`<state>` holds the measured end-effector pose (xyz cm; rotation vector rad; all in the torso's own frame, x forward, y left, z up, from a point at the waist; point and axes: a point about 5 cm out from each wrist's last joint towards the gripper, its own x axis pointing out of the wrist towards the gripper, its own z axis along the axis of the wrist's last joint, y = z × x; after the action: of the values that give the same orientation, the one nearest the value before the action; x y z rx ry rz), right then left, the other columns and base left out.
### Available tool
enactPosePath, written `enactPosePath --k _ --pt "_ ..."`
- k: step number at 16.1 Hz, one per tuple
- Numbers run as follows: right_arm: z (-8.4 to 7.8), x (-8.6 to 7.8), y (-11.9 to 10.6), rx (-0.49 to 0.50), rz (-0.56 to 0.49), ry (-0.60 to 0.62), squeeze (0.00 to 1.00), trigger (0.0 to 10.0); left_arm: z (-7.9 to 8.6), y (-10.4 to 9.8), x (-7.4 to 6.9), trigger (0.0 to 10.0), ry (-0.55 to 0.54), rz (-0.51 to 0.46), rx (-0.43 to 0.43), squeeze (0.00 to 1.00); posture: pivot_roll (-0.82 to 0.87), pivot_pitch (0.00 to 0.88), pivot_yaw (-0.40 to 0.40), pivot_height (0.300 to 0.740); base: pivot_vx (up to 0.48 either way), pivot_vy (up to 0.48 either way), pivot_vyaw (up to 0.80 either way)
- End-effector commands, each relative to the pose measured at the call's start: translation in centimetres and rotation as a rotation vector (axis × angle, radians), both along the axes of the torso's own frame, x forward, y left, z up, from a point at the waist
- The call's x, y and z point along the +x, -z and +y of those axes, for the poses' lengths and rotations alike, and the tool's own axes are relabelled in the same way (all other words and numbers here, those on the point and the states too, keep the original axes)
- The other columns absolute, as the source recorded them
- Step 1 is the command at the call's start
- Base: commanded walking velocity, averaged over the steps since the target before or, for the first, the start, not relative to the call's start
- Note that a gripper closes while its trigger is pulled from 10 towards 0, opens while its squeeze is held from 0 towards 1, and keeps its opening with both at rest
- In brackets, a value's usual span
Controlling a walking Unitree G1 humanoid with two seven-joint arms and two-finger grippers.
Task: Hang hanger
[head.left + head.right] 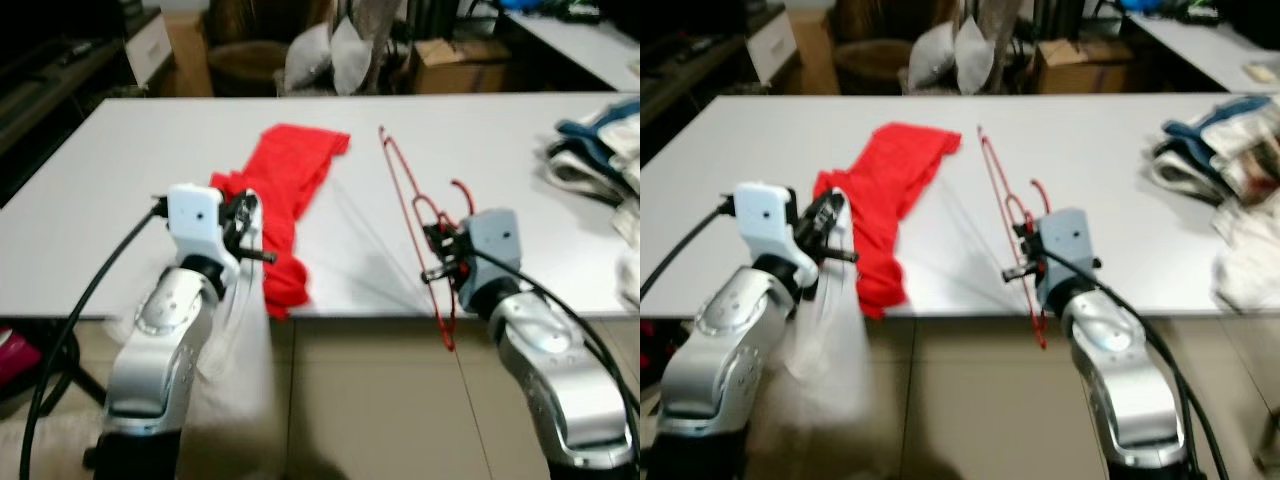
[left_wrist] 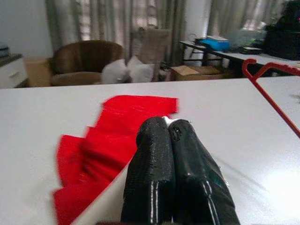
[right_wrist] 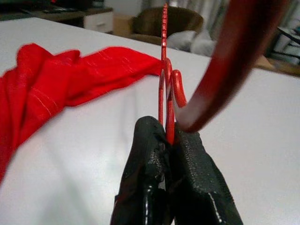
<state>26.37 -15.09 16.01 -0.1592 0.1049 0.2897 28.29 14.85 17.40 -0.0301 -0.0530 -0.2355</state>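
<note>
At the near edge of the bench point(image 1: 120, 180), the red hanger point(image 1: 405, 190) stands on edge, pinched near its hook in the right gripper point(image 1: 437, 262) fingers, its long axis running away across the bench. The red garment point(image 1: 285, 190) lies left of it, beside the left gripper point(image 1: 250, 235), whose fingers are pressed together. No writing can be read.

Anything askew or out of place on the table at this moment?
The red garment lies crumpled, its lower end drooping over the near edge of the white table. The red hanger stands on edge, tilted, clamped in the right gripper. The left gripper pinches a pale cloth hanging below.
</note>
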Motion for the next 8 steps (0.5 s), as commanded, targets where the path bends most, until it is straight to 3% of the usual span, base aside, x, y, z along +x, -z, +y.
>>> enactPosePath --k 1,8 --pt "0.7 -0.2 -0.4 0.013 -0.019 -0.037 0.0 10.0 0.5 -0.5 0.0 10.0 -0.016 -0.019 0.003 0.0 -0.14 0.019 0.052 0.74 0.405 0.0 0.0" --pt "0.2 -0.5 -0.8 0.0 -0.026 -0.127 0.0 10.0 1.1 -1.6 0.5 10.0 -0.043 -0.052 0.027 0.0 -0.14 0.026 0.057 0.74 0.406 0.0 0.0"
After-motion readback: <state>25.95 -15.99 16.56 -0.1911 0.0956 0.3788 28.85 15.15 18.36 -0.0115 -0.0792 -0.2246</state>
